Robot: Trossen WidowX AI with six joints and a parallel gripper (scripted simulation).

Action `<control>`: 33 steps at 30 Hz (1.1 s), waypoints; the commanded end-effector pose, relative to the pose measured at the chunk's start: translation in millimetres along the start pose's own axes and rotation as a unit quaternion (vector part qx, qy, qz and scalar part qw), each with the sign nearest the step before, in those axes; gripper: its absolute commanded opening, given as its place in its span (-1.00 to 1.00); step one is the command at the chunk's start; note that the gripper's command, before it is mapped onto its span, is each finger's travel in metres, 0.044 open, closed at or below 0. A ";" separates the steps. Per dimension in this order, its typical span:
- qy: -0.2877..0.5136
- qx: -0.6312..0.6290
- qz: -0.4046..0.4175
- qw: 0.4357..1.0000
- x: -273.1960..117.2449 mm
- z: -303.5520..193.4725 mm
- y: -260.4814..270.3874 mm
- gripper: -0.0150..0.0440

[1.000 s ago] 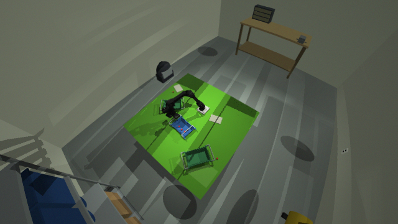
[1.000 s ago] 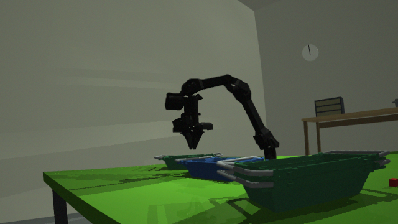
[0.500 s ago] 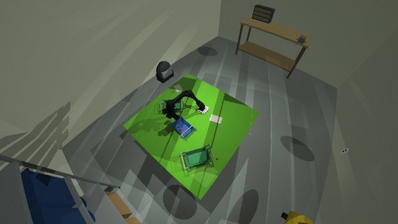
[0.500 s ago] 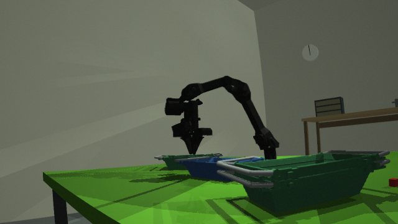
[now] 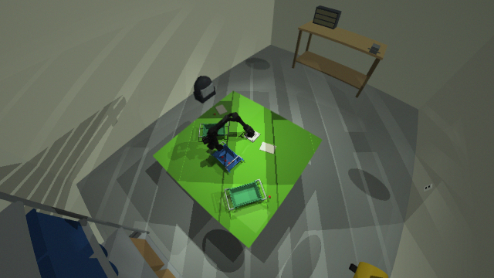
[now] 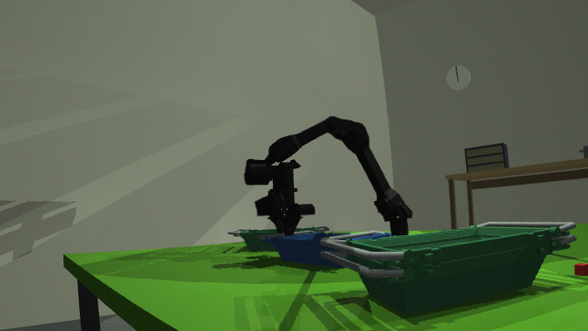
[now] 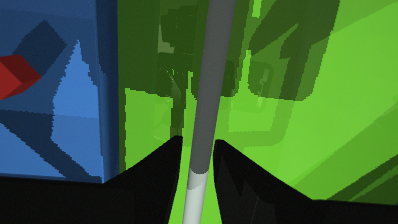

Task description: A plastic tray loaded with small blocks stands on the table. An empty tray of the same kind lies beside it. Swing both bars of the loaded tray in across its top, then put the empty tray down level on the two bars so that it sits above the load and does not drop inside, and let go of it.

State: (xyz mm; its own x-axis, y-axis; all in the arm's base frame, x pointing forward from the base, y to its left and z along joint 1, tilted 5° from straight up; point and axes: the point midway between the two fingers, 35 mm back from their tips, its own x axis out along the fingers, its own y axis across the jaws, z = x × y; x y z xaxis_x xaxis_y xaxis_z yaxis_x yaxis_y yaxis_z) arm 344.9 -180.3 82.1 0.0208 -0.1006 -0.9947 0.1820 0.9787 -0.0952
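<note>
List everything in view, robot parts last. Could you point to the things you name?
green table [image 5: 293, 154] [image 6: 230, 294] [image 7: 350, 70]: one, green, centre
blue plastic tray [image 5: 232, 154] [image 6: 303, 252] [image 7: 108, 100]: one, blue, mid-table
small red blocks [image 5: 222, 157] [image 7: 15, 75]: several, red, inside it
green plastic trays [image 5: 247, 194] [image 6: 459, 276]: two, green, table
pale sheets [image 5: 267, 147]: two, whitish, table
wooden bench [image 5: 343, 38] [image 6: 528, 169]: one, brown, by wall
round clock [image 6: 458, 77]: one, pale, wall
black jointed arm [image 5: 233, 116] [image 6: 333, 124]: one, black, table
black two-fingered hand [image 5: 220, 148] [image 6: 287, 233] [image 7: 197, 145]: one, black, arm's end
Smaller background items: uncounted
</note>
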 end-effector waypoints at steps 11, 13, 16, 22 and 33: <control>0.000 -0.002 0.003 1.000 -29.6 -0.4 25.8 -0.22; 0.000 -0.002 0.003 1.000 -31.2 -0.4 31.1 -0.22; 0.000 -0.002 0.004 1.000 -32.3 -0.4 38.6 -0.22; 0.000 -0.002 0.005 1.000 -26.1 -0.4 61.6 -0.22; 0.000 -0.002 0.005 1.000 -20.5 0.4 75.2 -0.22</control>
State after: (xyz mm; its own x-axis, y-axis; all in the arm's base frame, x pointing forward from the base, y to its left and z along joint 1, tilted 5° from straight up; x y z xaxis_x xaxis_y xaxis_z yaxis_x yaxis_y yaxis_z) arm 358.4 -104.3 89.8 0.0219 -0.0850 -0.9961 0.1701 0.9822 -0.0800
